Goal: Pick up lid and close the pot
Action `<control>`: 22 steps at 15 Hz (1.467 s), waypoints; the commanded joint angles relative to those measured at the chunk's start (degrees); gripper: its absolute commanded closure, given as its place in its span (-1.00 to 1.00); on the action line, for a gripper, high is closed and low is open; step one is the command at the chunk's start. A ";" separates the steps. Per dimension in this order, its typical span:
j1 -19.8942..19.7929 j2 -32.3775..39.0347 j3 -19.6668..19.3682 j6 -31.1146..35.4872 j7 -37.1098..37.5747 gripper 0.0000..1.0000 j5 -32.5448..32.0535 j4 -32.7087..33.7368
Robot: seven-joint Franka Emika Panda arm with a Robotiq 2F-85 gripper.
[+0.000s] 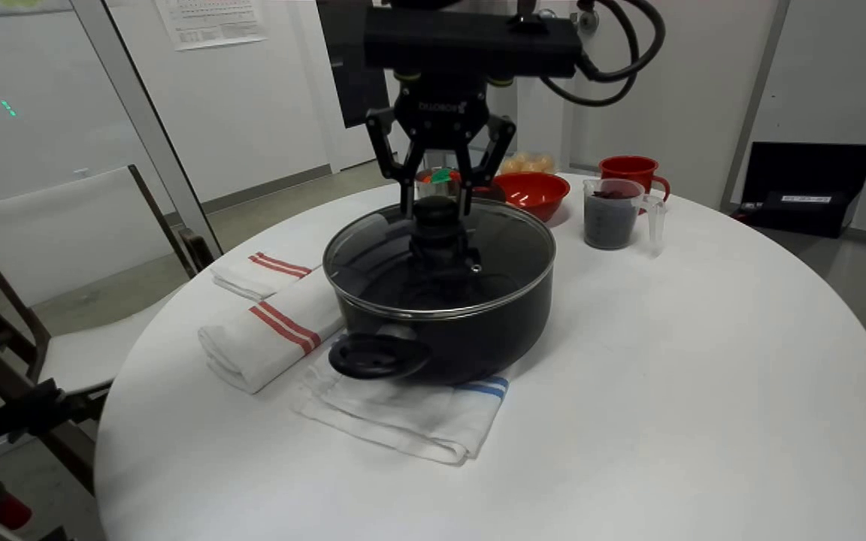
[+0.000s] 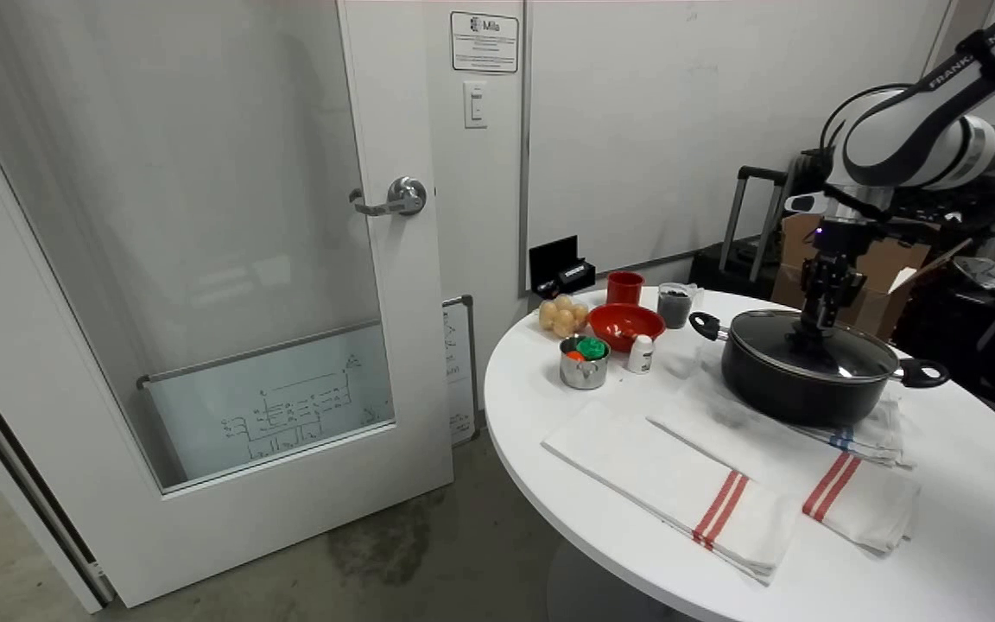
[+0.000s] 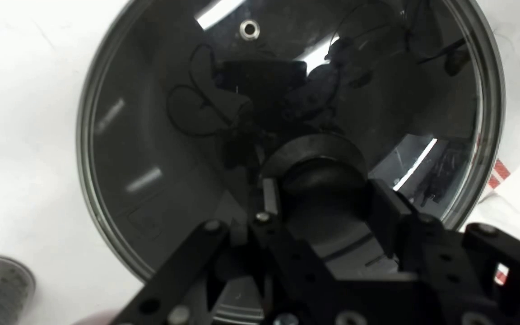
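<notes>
The lid (image 1: 512, 244) is round dark-looking glass with a thin metal rim and a black centre knob. It lies flat on the rim of the black pot (image 1: 482, 342) and covers it; both also show in an exterior view, the lid (image 2: 761, 333) above the pot (image 2: 795, 393). In the wrist view the lid (image 3: 174, 149) fills most of the picture and the pot is hidden beneath it. My gripper (image 1: 437, 209) points straight down over the lid's middle. Its fingers are part-closed around the knob, one on each side, in the wrist view (image 3: 323, 194).
Folded white towels (image 1: 275, 330) lie under and beside the pot. A red bowl (image 1: 534, 191), measuring cup (image 1: 610, 218) and red mug (image 1: 631, 168) stand behind it. A metal cup (image 2: 584, 373), white bottle (image 2: 641, 354) and egg-like balls (image 2: 562, 316) stand near the table edge.
</notes>
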 commanded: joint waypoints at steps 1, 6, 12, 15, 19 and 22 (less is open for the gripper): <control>-0.10 0.28 -0.12 -1.27 0.70 0.50 0.66 1.60; 0.06 1.35 -0.15 -2.51 0.87 0.50 0.51 3.18; 0.26 2.75 -0.19 -4.61 1.05 0.50 0.40 5.75; 0.36 3.34 -0.29 -5.85 1.10 0.50 0.35 6.90; 0.48 3.64 -0.44 -6.92 1.20 -0.61 0.29 7.74; 0.41 4.01 -0.40 -6.72 1.16 -0.98 0.34 8.47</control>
